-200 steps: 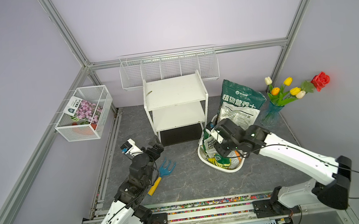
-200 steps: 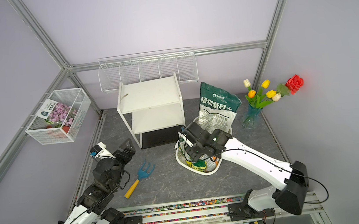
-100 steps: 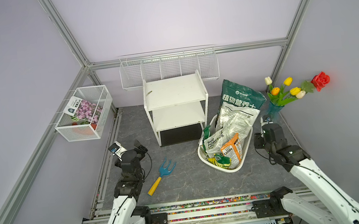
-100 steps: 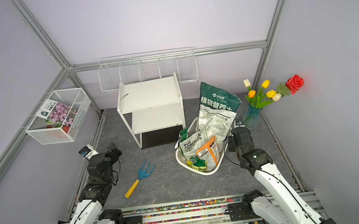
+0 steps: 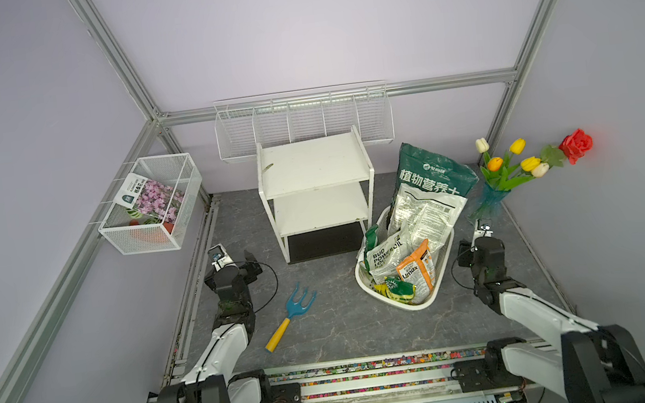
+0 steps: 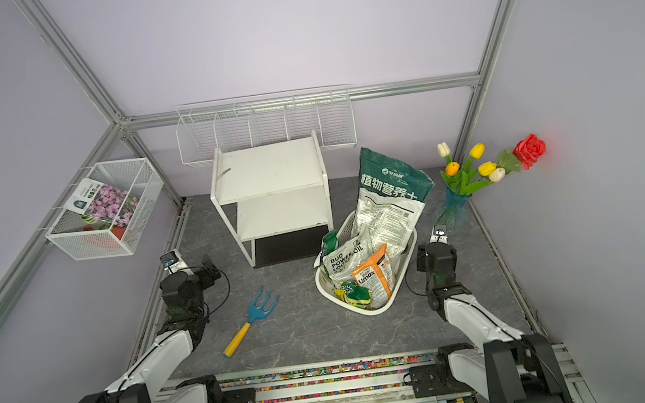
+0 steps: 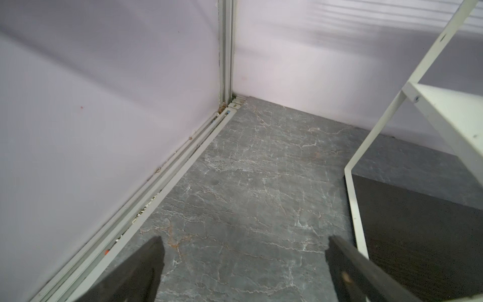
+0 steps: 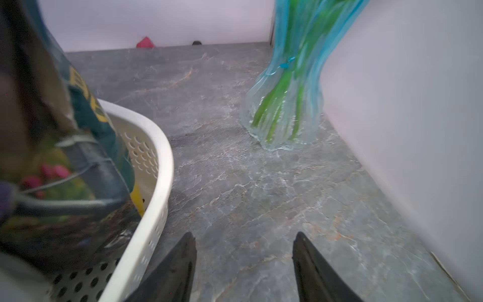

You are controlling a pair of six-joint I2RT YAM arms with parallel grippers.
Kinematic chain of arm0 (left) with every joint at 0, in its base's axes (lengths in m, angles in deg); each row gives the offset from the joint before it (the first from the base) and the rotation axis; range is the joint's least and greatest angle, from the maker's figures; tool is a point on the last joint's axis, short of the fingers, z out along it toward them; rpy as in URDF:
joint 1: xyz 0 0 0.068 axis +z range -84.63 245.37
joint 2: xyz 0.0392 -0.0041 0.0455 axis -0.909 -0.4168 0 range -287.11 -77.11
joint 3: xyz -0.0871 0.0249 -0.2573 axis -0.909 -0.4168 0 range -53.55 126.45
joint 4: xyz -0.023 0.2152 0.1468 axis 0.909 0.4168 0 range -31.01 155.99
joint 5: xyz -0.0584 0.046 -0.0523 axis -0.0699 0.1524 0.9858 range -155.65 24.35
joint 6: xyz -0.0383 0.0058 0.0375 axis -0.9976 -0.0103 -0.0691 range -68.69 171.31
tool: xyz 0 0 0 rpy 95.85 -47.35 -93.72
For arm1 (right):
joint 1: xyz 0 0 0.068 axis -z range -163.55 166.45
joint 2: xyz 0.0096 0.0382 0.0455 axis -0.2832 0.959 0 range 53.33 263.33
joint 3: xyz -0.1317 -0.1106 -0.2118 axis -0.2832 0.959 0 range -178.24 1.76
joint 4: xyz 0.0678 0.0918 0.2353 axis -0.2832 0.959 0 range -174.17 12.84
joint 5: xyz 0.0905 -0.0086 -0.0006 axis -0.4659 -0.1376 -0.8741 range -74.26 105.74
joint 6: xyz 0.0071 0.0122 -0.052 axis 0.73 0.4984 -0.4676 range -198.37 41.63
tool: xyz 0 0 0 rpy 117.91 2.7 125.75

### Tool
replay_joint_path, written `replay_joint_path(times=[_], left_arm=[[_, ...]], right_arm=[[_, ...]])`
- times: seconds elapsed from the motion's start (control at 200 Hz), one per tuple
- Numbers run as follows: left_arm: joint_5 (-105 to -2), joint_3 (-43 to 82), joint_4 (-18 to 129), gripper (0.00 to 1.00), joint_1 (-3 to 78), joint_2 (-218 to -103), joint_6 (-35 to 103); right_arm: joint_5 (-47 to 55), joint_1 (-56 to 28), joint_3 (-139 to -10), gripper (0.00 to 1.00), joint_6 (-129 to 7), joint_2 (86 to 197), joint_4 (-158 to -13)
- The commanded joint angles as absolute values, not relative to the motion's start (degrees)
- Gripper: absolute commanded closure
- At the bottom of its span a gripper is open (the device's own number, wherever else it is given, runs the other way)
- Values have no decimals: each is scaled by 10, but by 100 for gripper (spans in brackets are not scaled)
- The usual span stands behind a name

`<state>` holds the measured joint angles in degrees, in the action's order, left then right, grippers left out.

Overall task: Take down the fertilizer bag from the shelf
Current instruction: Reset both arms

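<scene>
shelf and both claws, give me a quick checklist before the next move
1. no bag on the top and middle boards of the shelf: ok
2. no bag on its bottom tier: ok
3. left claw open, holding nothing: ok
4. right claw open, holding nothing: ok
5. big green bag standing in the white basket: ok
6. right claw apart from the vase: ok

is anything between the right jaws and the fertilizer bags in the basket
Only the basket itself: its perforated wall stands between them. The fertilizer bags sit inside it, beside the right gripper. Its open jaws point past the basket, toward the vase.
</scene>
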<state>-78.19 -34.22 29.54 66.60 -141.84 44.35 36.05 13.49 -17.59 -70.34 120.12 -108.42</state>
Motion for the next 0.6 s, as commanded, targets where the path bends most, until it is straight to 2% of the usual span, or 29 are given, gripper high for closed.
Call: replay_joint_path(times=[0.0, 0.145, 0.285, 0.385, 0.5, 0.52, 0.525, 0.535, 0.54, 0.595], left_arm=[[-725, -345, 208, 0, 669, -1454, 478], [-720, -343, 161, 0, 669, -1512, 470], [-688, -335, 105, 0, 668, -1579, 471], [-691, -335, 62, 0, 664, -1631, 474], [-679, -326, 80, 0, 662, -1634, 487], [-679, -323, 89, 0, 662, -1631, 486], [-679, -323, 87, 0, 662, -1632, 487], [-679, -324, 81, 0, 662, -1633, 487], [-680, -325, 77, 0, 661, -1635, 487], [-680, -327, 73, 0, 661, -1636, 488]], right_arm=[[333, 135, -167, 37, -733, 1268, -1248], [302, 134, -180, 37, -745, 1329, -1298], [271, 135, -155, 35, -765, 1436, -1472], [268, 135, -185, 33, -757, 1391, -1336], [274, 134, -202, 29, -759, 1420, -1350], [274, 133, -202, 23, -760, 1417, -1347], [274, 134, -203, 20, -759, 1416, -1344], [273, 134, -204, 6, -760, 1415, -1339], [274, 134, -206, 4, -759, 1415, -1336], [276, 134, -215, 1, -755, 1402, -1299]])
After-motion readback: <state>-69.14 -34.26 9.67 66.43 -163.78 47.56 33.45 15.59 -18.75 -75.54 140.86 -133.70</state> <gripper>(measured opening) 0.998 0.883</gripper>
